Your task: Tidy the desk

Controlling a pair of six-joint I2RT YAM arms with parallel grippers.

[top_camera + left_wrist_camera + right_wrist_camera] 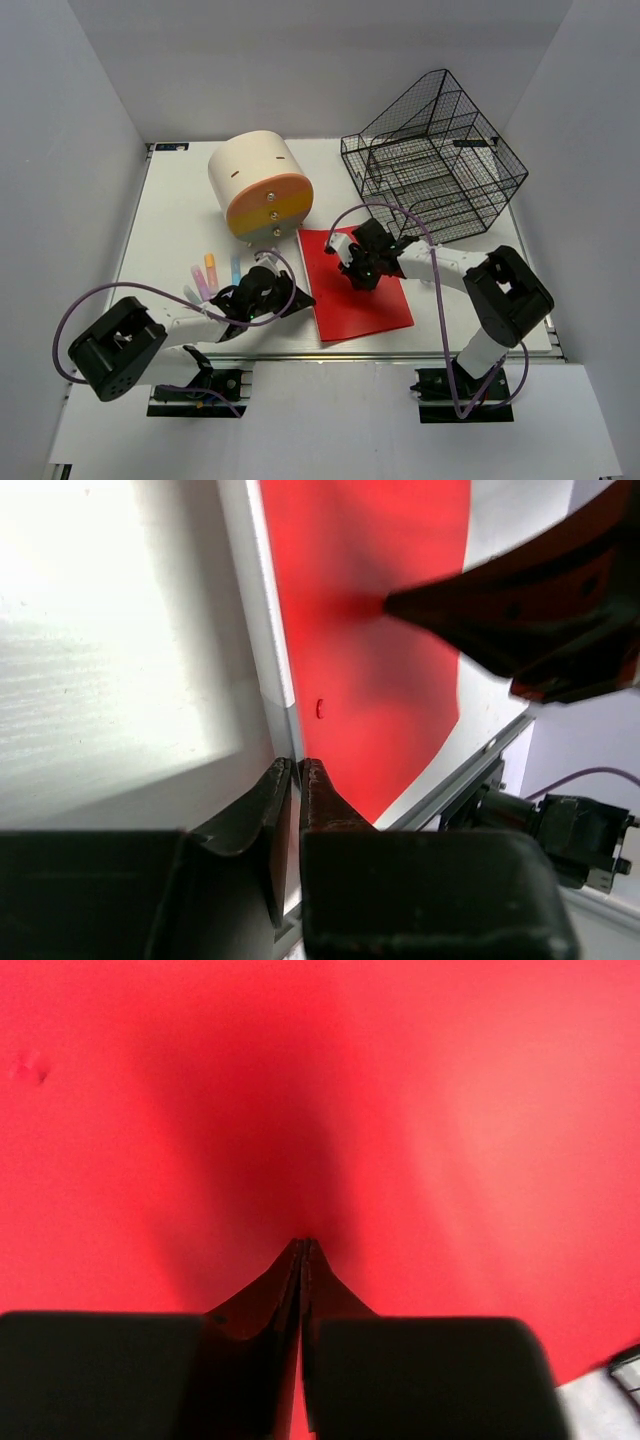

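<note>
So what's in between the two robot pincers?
Just the red sheet, lying on the desk. The top view shows the left pincer at its edge and the right pincer over its middle, nothing else between.

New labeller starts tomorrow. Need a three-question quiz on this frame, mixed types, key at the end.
1. Multiple choice: the tips of the right gripper are on which thing? A) the red sheet B) the highlighters C) the drawer box
2. True or false: the left gripper is wide open.
3. Short answer: what stands at the far right corner of the desk?

Key: 1 A. 2 False; its jaws are together. 3 The black wire-mesh tray rack.
</note>
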